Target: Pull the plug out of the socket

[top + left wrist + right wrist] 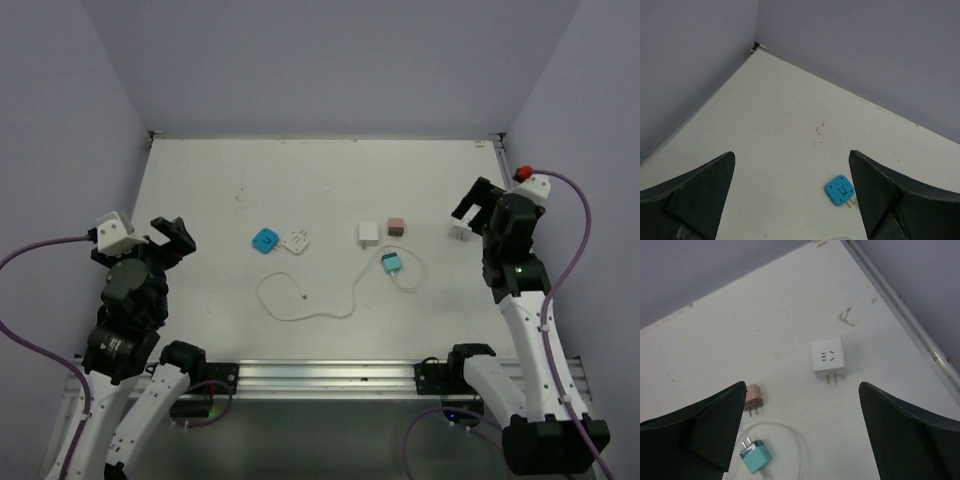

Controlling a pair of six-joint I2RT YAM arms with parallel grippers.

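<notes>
A blue plug adapter (266,240) lies left of centre, right beside a white socket block (296,240); I cannot tell whether they are joined. In the left wrist view the blue adapter (840,190) shows two bare prongs, and the white block is hidden behind my finger. My left gripper (170,236) is open and empty, raised at the table's left side (791,156). My right gripper (468,206) is open and empty at the right side (802,385), above a white adapter (828,357).
A white cube (369,234), a pink charger (397,227) and a teal charger (391,263) with a looping white cable (300,305) lie mid-table. Another white adapter (457,232) lies by the right gripper. Grey walls enclose the table on three sides.
</notes>
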